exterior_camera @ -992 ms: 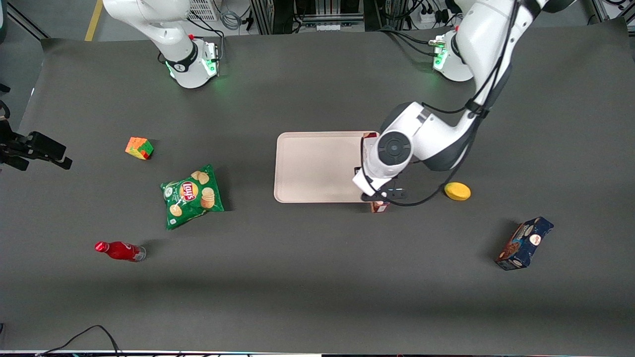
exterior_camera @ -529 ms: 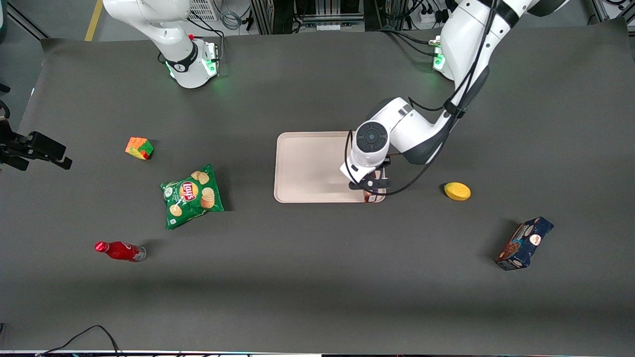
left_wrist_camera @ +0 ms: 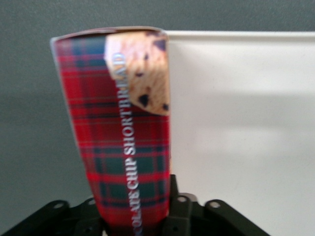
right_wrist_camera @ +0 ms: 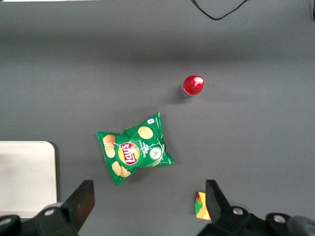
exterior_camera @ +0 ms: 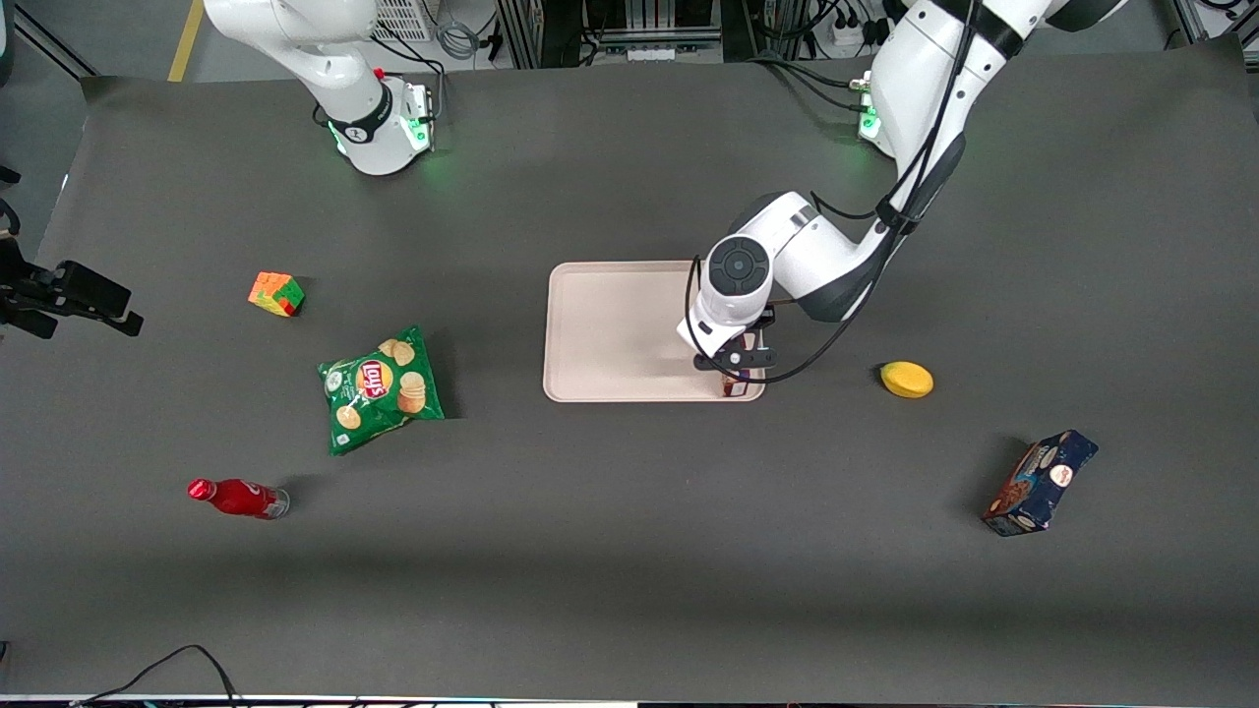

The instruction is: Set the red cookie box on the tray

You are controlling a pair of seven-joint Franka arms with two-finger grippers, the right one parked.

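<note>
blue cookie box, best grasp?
Judgement: take the blue box across its narrow width at mid-length, coming from above. It lies flat, long and slim, clear of the lemon, so its long sides look open. The end effector is now shut on the red box over the tray.

From the front we see only a sliver of the red cookie box [exterior_camera: 729, 386]; the arm covers the rest, the gripper [exterior_camera: 733, 362] and part of the tray [exterior_camera: 610, 329].
</note>
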